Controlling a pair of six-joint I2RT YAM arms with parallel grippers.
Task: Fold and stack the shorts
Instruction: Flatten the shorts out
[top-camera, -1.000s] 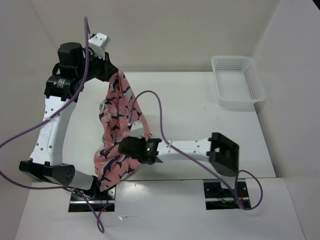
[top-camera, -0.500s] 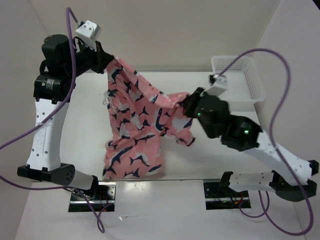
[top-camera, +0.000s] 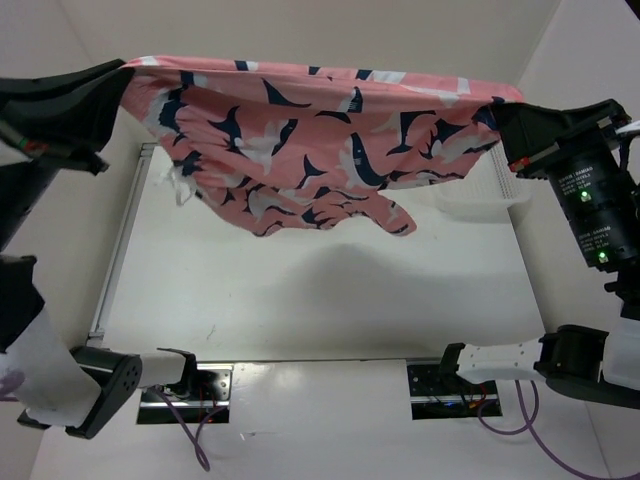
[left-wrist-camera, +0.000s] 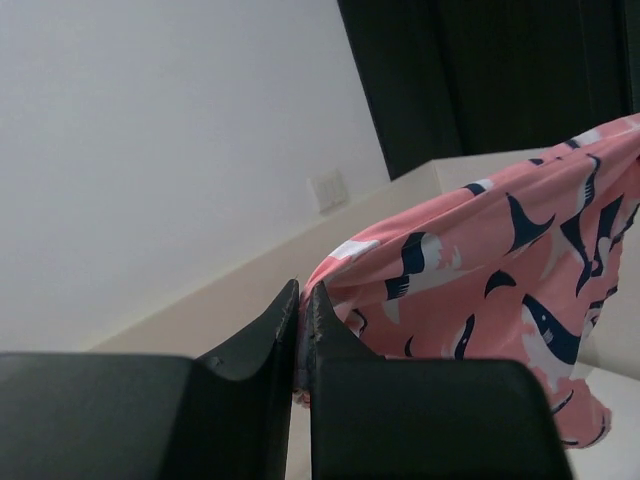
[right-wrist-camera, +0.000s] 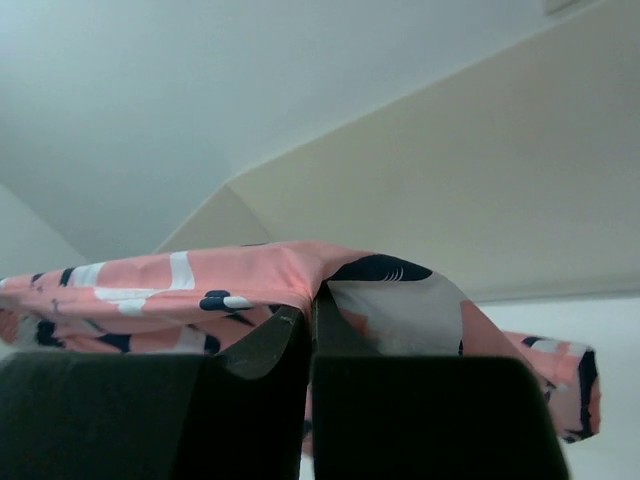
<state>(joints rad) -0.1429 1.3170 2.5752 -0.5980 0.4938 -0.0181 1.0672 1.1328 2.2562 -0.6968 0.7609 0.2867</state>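
Observation:
The salmon-pink shorts (top-camera: 310, 140) with navy-and-white sharks hang stretched wide in the air, high above the table, close to the top camera. My left gripper (top-camera: 118, 85) is shut on their left corner. My right gripper (top-camera: 505, 115) is shut on their right corner. The legs hang down in the middle, with a white drawstring (top-camera: 180, 182) dangling at the left. In the left wrist view the jaws (left-wrist-camera: 303, 300) pinch the cloth (left-wrist-camera: 480, 270). In the right wrist view the jaws (right-wrist-camera: 308, 318) pinch a fold of cloth (right-wrist-camera: 250, 275).
The white mesh basket (top-camera: 480, 205) stands at the back right of the white table (top-camera: 300, 290), mostly hidden behind the shorts and the right arm. The arm bases sit at the near edge.
Both arms have risen and spread apart. The shorts went from hanging bunched low over the table to stretched wide and high between the two grippers.

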